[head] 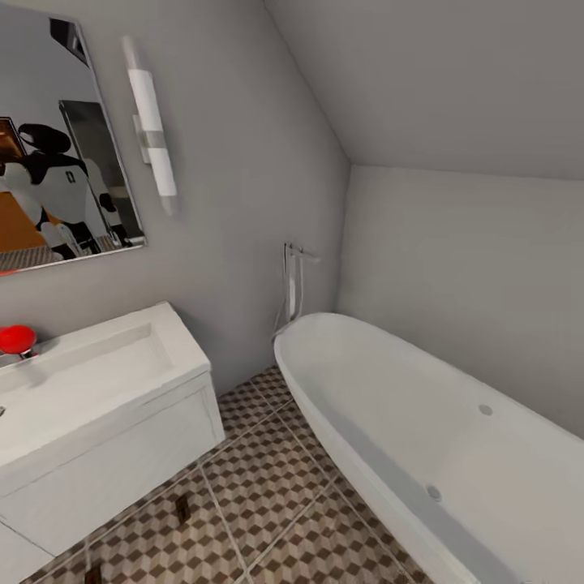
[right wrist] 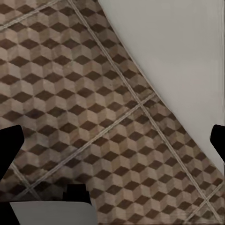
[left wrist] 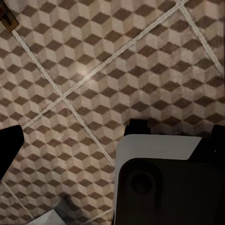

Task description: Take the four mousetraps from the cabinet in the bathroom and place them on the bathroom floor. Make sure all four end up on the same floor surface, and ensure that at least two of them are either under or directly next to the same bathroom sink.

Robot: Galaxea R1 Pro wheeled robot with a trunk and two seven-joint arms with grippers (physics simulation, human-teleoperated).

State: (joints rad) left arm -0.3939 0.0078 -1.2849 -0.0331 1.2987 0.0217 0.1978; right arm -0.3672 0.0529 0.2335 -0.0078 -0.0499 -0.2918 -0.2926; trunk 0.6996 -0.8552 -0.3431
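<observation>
My L pincer (left wrist: 112, 140) is spread, empty, over the bathroom floor (left wrist: 93, 70); one mousetrap (left wrist: 8, 18) lies well off from it, partly cut by the frame edge. My R pincer (right wrist: 115, 145) is spread too, empty, bathtub (right wrist: 178, 56) wall just beyond. Head cam: two mousetraps, one (head: 182, 508) just in front of the sink (head: 105, 381), another (head: 93, 574) prob. a trap, half cut off.

The head camera looks down on the bathtub (head: 422, 430), while both wrist cameras face the bathroom floor (left wrist: 117, 70) nearby (shared cube-patterned tiles).
</observation>
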